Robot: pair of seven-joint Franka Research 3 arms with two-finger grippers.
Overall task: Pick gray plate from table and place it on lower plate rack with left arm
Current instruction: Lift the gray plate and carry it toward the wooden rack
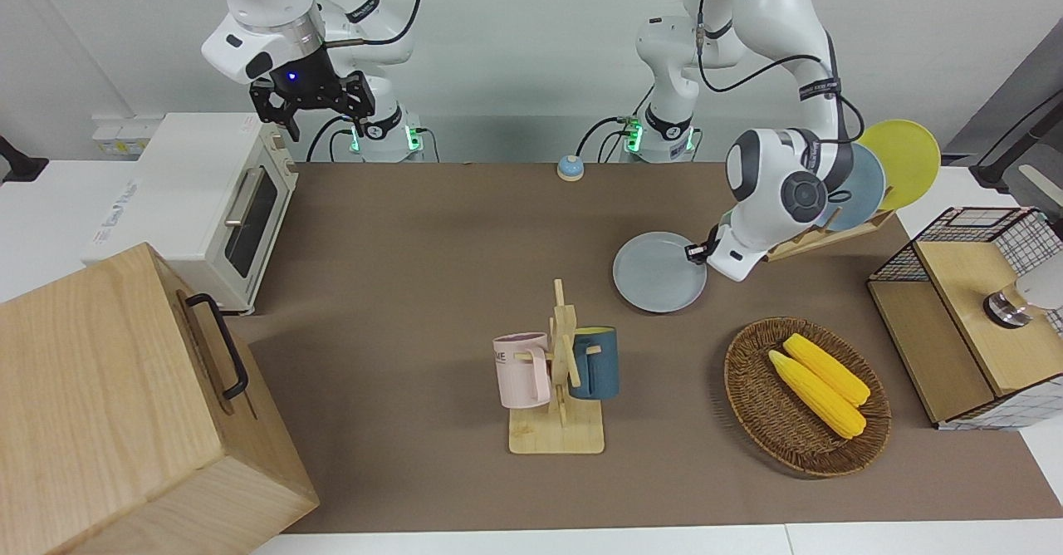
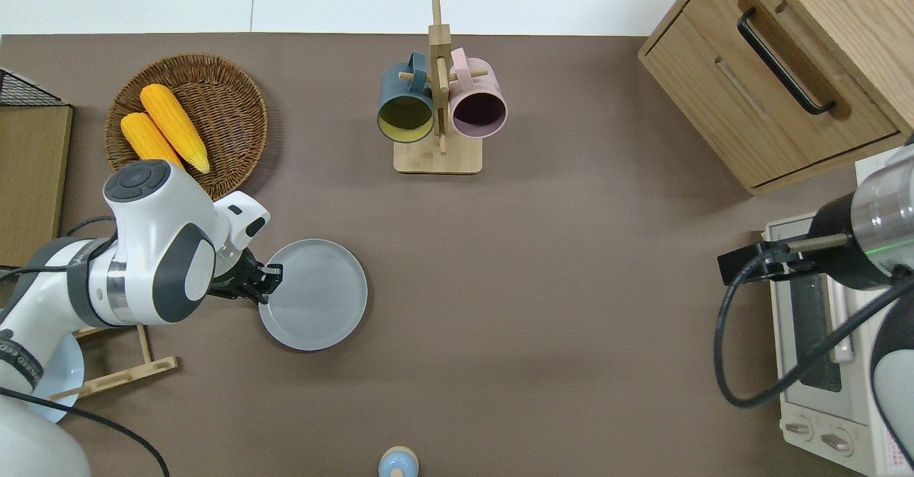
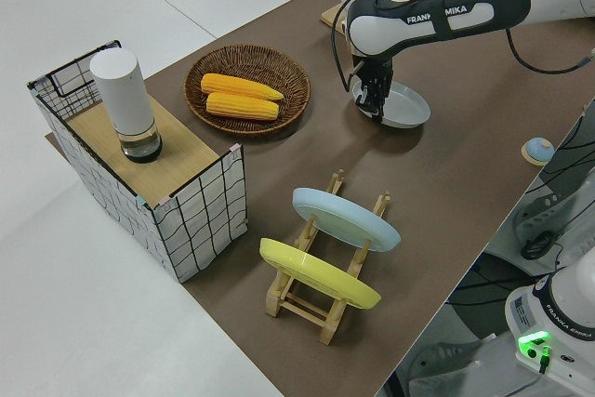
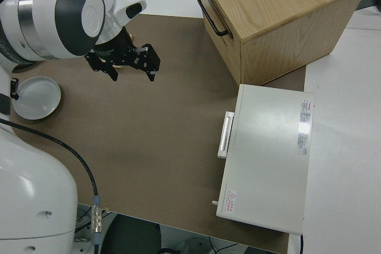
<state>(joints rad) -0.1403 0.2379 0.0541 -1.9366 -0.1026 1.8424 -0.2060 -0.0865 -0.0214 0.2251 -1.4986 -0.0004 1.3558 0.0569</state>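
Note:
The gray plate (image 1: 656, 274) (image 2: 318, 297) (image 3: 407, 109) is over the brown mat of the table (image 1: 415, 272), nearer its middle than the wicker basket and the plate rack. My left gripper (image 1: 696, 252) (image 2: 270, 278) (image 3: 376, 103) is shut on its rim at the side toward the rack. I cannot tell whether the plate is clear of the mat. The light-wood plate rack (image 1: 818, 238) (image 2: 121, 375) (image 3: 316, 299) stands at the left arm's end and holds a light-blue plate (image 1: 865, 185) (image 3: 346, 218) and a yellow plate (image 1: 907, 160) (image 3: 318, 273). My right gripper (image 1: 314, 110) (image 4: 122, 66) is parked and open.
A wicker basket (image 1: 751, 410) with two corn cobs lies farther from the robots than the plate. A mug tree (image 1: 560, 372) with two mugs stands mid-table. A wire crate (image 1: 972, 314), a toaster oven (image 1: 208, 206), a wooden cabinet (image 1: 124, 405) and a small blue bell (image 1: 570, 168) line the edges.

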